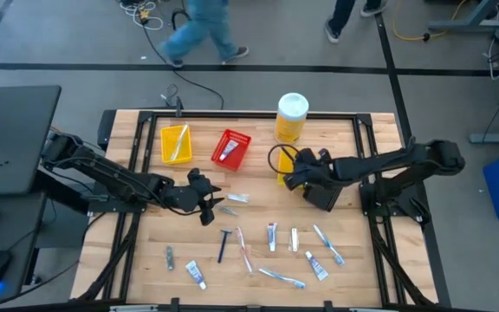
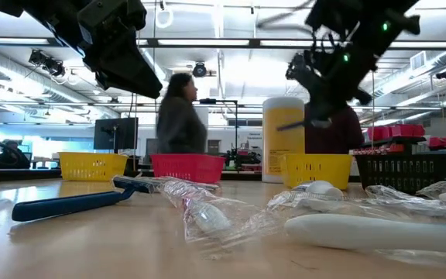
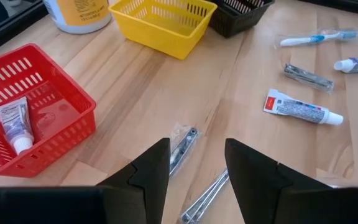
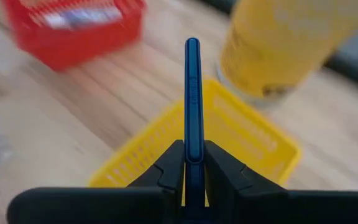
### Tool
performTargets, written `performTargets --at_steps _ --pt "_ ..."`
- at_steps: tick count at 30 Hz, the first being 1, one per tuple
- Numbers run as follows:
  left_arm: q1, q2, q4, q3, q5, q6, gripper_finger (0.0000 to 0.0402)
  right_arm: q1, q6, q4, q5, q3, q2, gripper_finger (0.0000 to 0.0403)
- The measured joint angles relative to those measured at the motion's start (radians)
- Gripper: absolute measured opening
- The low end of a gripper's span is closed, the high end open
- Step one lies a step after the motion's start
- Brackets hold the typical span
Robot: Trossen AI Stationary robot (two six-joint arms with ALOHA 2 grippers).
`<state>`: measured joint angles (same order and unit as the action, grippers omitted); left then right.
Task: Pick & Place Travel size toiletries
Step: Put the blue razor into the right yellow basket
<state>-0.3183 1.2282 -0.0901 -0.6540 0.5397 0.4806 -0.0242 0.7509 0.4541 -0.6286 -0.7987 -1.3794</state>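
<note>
Looking across the near part of the table from above, you have the loose toiletries spread out: a small toothpaste tube (image 1: pixel 196 275), a dark blue razor (image 1: pixel 223 245), a wrapped toothbrush (image 1: pixel 281 277) near the front edge, another toothpaste tube (image 1: pixel 316 265), and a toothbrush (image 1: pixel 328 243) lying aslant to the right. A short dark item (image 1: pixel 170 256) lies apart on the left.

Farther in, your left gripper (image 1: pixel 212 205) hangs above the table's middle, its fingers (image 3: pixel 151 171) spread apart and holding nothing. Directly under them, in the left wrist view, two clear-wrapped slim items (image 3: pixel 184 149) lie on the wood, and a toothpaste tube (image 3: pixel 302 108) lies well apart beyond them.

Your right gripper (image 4: pixel 192 168) is clamped on a slim blue handle (image 4: pixel 192 99), which stands straight out between the fingers. It hovers over the small yellow basket (image 4: pixel 253 146); you cannot tell from these views what kind of toiletry the handle belongs to.

Toward the far edge, the red basket (image 1: pixel 231 148) holds one toothpaste tube (image 3: pixel 14 123), another yellow basket (image 1: pixel 176 143) sits just beside it on the left, and the big yellow bottle (image 1: pixel 291 118) with a white cap stands behind the right gripper's basket. A black basket (image 3: pixel 238 11) sits just beside that yellow one. People walk on the floor beyond the table.
</note>
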Motion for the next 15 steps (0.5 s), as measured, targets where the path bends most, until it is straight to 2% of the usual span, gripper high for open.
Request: performTargets --at_steps 6,13,15 --pt "0.0 0.0 0.009 0.0 0.0 0.009 0.0164 0.079 0.045 -0.165 0.046 0.13 -0.029 0.0054" --pt "0.0 0.0 0.041 0.0 0.001 0.009 0.0164 0.142 0.022 -0.378 0.24 0.24 -0.042 0.0055" --pt "0.0 0.0 0.056 0.0 0.003 -0.001 0.0164 0.144 -0.016 -0.409 0.261 0.262 -0.042 0.0055"
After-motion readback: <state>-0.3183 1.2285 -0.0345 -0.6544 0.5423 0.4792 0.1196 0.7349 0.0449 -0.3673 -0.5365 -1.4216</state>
